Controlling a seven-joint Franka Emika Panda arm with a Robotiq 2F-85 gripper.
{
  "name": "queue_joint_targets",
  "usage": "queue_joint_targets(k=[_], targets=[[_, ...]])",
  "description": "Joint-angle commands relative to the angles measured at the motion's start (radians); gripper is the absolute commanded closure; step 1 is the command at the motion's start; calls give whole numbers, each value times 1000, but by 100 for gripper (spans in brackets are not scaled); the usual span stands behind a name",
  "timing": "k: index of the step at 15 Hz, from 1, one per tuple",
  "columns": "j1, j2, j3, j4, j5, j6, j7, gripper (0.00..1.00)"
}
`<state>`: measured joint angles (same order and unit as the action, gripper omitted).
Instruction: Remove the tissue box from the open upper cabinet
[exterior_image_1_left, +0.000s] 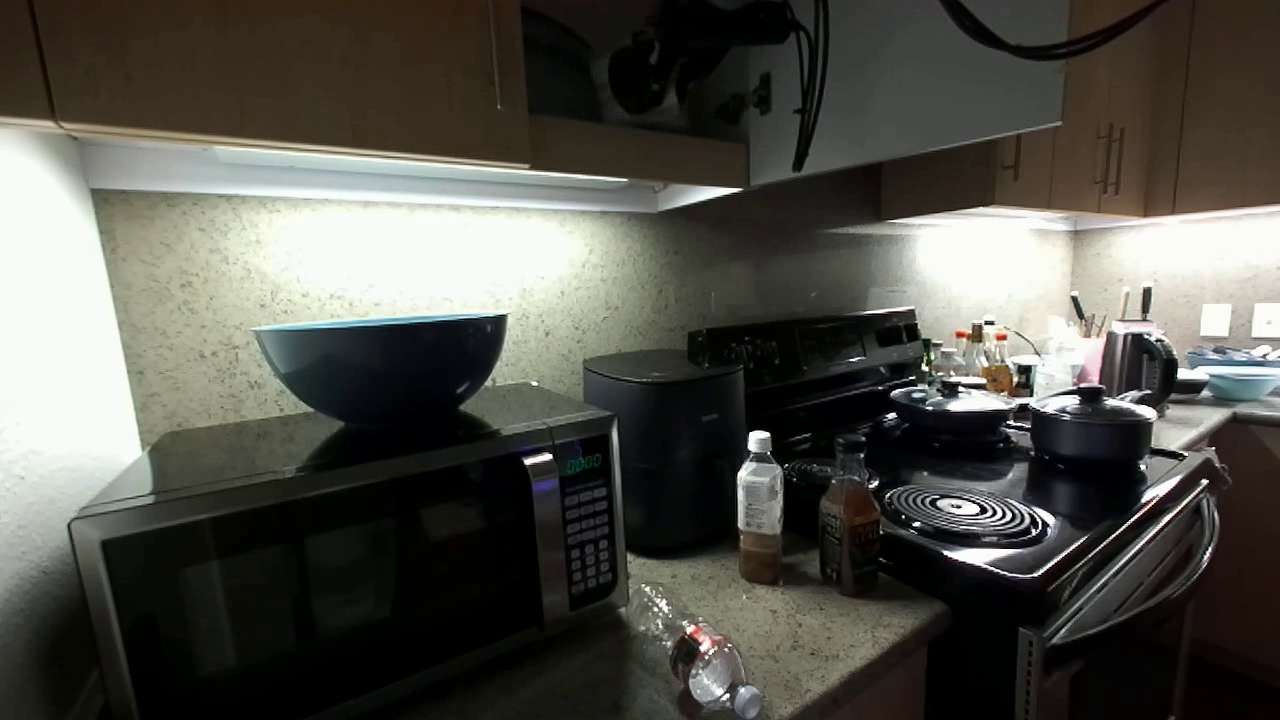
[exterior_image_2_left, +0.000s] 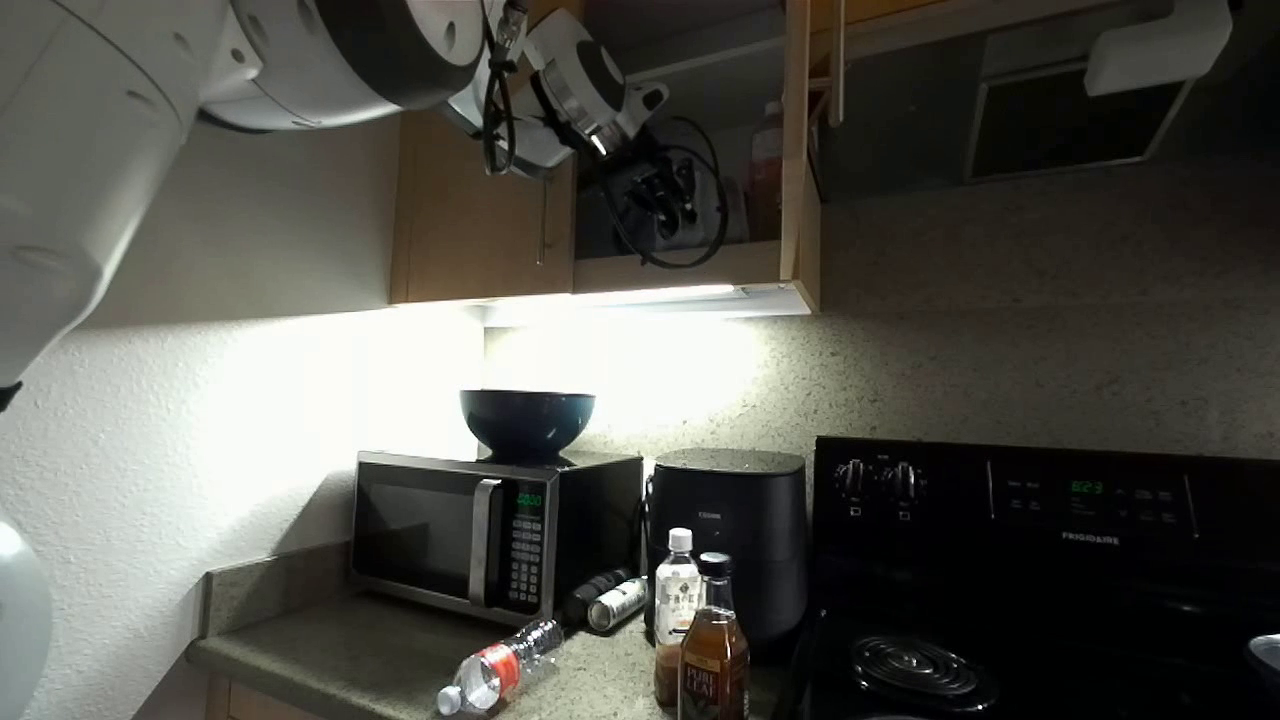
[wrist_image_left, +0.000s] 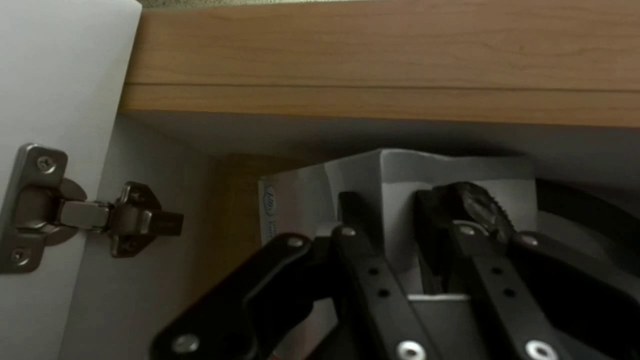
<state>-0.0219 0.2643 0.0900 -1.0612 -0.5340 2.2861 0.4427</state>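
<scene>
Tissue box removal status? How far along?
Done: the cabinet door stands open and the gripper reaches into the open upper cabinet. In hand: the fingers are apart at the tissue box; whether they grip it, I can't tell. Left, likely: a firm hold if there isn't one, then bringing the box out, since it's inside the cabinet.

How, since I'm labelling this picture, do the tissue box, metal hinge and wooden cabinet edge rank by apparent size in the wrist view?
Largest: Wooden cabinet edge, running out of frame
Next: Tissue box, partly hidden behind the gripper
Smallest: Metal hinge
Differing nearness leaves true sizes unsure.
</scene>
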Motion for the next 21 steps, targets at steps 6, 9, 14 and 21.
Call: queue_joint_targets(k=[6, 9, 14, 21], targets=[[-39, -166, 66, -53, 312, -62, -227, 94], [-50, -242, 68, -63, 498, -192, -358, 96], [-57, -346, 21, -79, 788, -504, -489, 95], [-42, -368, -17, -53, 869, -717, -483, 89]])
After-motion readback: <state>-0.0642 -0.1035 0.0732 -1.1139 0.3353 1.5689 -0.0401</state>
